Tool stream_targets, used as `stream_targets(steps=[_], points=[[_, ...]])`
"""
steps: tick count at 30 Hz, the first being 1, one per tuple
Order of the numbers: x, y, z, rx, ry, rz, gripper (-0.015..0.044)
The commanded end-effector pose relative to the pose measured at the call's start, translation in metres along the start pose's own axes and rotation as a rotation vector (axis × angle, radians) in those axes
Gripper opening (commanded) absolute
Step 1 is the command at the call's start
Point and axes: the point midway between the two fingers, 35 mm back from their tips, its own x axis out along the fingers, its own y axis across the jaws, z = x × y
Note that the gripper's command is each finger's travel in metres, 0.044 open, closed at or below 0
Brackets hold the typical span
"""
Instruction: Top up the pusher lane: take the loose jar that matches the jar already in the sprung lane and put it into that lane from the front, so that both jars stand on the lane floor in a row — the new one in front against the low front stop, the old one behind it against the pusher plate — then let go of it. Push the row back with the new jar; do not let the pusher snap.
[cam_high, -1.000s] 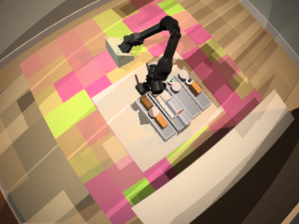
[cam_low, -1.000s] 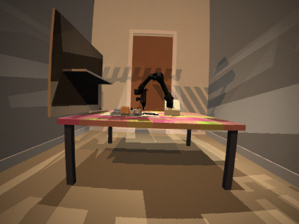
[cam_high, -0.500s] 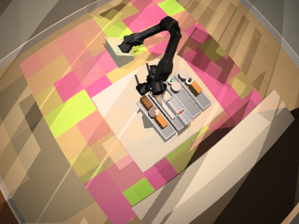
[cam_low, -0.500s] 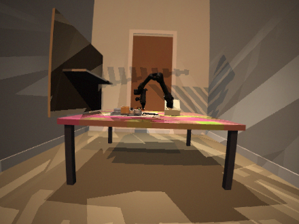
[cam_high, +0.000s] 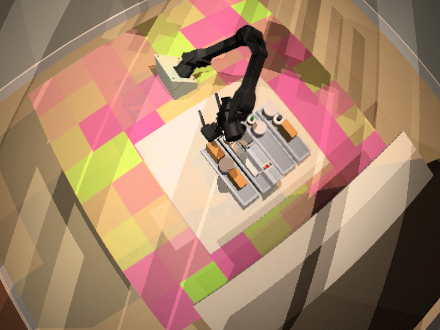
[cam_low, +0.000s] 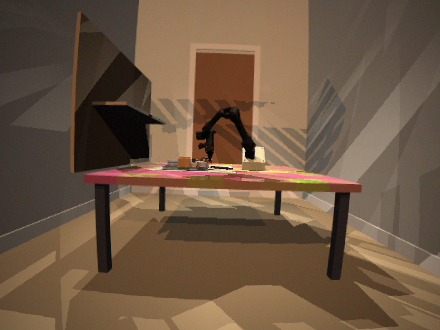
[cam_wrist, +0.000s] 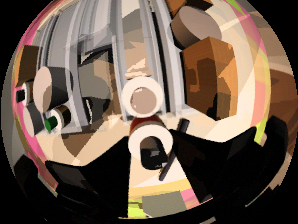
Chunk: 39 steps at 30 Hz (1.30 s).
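Gripping jar — hand, labels unreadable

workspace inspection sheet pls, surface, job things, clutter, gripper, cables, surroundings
surface: chequered pink, green and tan table with a pale mat under the rack.
job's things: grey lane rack; held jar at the front of its lane, a like jar beyond.
clutter: other jars and orange blocks in neighbouring lanes.
grippers: gripper shut on the held jar.
cables: nothing seen.
surroundings: brown door, dark wall shelf.
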Motion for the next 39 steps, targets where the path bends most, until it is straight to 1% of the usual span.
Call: stream_targets(steps=[1, 39], points=[[-0.003, 0.000, 0.010, -0.012, -0.021, -0.001, 0.0000], [-0.005, 0.001, 0.025, -0.012, -0.021, -0.001, 0.0000]])
